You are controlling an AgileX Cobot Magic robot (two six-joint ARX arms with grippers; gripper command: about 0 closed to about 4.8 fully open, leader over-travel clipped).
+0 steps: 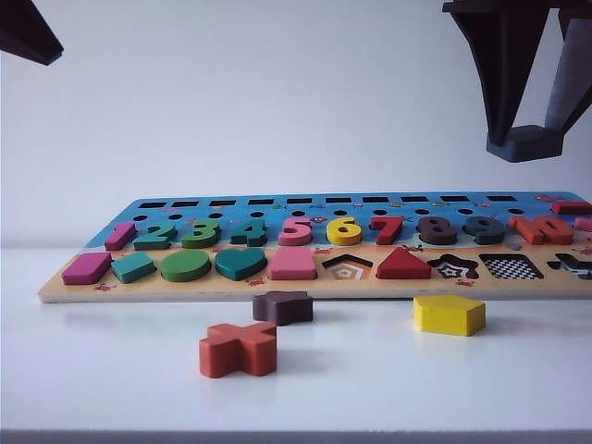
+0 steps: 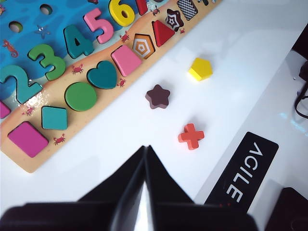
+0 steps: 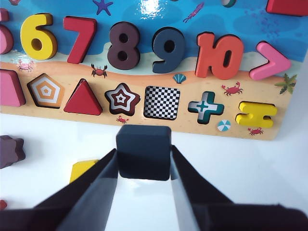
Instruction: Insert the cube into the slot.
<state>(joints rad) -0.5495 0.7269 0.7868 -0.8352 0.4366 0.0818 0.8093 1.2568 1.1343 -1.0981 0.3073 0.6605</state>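
Orange cross [image 1: 239,349] lies nearest on the table [image 1: 111,370], ahead of the board [image 1: 305,277]; right gripper [image 1: 525,139] hangs high above, clamping the cube [image 1: 524,143]. Left wrist view: left gripper [image 2: 146,159] pressed closed, empty (well clear of the board). Right wrist view: cube held just short of the checkered slot [image 3: 162,102].
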